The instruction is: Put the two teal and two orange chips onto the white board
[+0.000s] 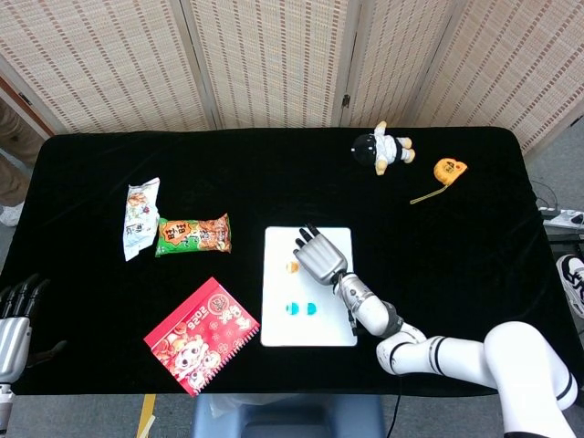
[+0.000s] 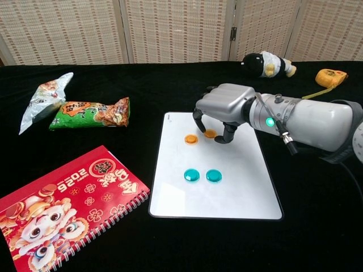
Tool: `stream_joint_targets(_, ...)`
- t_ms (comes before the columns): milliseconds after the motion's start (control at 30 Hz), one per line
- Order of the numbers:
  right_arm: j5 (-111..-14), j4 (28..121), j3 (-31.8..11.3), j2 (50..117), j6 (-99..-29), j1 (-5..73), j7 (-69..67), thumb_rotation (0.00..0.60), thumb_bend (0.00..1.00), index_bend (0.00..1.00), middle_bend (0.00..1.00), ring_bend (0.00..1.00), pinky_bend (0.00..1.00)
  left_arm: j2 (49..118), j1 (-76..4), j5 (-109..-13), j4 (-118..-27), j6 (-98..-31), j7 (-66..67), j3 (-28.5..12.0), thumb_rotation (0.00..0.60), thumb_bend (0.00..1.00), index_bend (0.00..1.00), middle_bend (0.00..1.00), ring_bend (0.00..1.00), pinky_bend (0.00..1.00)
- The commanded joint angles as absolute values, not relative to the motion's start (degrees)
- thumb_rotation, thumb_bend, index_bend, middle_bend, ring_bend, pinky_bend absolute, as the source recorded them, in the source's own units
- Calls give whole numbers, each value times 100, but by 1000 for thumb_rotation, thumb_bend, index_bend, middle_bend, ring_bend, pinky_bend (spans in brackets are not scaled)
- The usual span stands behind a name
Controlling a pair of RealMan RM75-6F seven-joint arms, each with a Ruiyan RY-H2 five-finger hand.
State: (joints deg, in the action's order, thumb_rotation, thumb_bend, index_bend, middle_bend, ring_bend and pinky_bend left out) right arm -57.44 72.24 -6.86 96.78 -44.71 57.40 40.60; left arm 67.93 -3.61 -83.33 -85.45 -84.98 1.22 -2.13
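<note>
The white board [image 2: 238,187] [image 1: 285,330] lies mid-table. Two teal chips [image 2: 191,175] [image 2: 214,175] sit side by side on it, seen in the head view as teal chips [image 1: 293,308] [image 1: 311,308]. One orange chip [image 2: 191,139] [image 1: 292,266] lies on the board's upper part. My right hand [image 2: 224,110] [image 1: 318,255] hovers low over the board's top edge and pinches the second orange chip [image 2: 210,134] just right of the first. My left hand [image 1: 15,318] hangs at the table's near left corner, fingers apart, holding nothing.
A red spiral notebook [image 2: 68,198] lies left of the board. Two snack packets [image 2: 91,113] [image 2: 45,99] sit at the far left. A plush toy [image 2: 266,63] and an orange tape measure [image 2: 330,76] are at the back right.
</note>
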Motion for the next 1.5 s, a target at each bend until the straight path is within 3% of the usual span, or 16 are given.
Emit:
stream_joint_targets(33,-5738,7225,-669,9687,-4481,5746,4067,600,292,436,209,91,0,6801,-362,-8338,-8537,-8493,116,-213,600,98,0,0,0,0)
stream_joint_targets(300,-5748,7188,-642,9735,-4496,5781,4064,600,291,384,205,89,0,6811,-369,-8333,-8531,-8481,124,-227,600,98,0,0,0,0)
stream_joint_targets(467,-5806,7228,-685,9713,-4546,5769,3913,600,291,291,204,87,0,6812,-362,-8319,-8512,-8472,110,-228,600,98,0,0,0,0)
stream_joint_targets(567,-5852,7373,-782,9551,-4707,5699,3749,600,291,219,203,86,0,6808,-367,-8322,-8504,-8466,102,-233,600,98,0,0,0,0)
stream_joint_targets(700,-5895,7805,-881,9138,-5045,5501,3575,600,292,216,193,87,0,6797,-391,-8345,-8518,-8471,98,-256,600,97,0,0,0,0)
stream_joint_targets(933,-6184,8867,-771,8126,-5972,4754,3171,600,292,164,169,116,0,6784,-455,-8433,-8583,-8493,100,-294,600,98,0,0,0,0)
stream_joint_targets(1133,-6679,9669,-387,7187,-6909,3808,2626,600,292,6,36,4,0,6773,-519,-8548,-8664,-8546,132,-328,600,98,0,0,0,0)
stream_joint_targets(1500,-7635,9733,257,6489,-8254,2283,1317,600,291,0,0,0,0,6736,-546,-8670,-8973,-8713,361,-374,600,98,0,0,0,0)
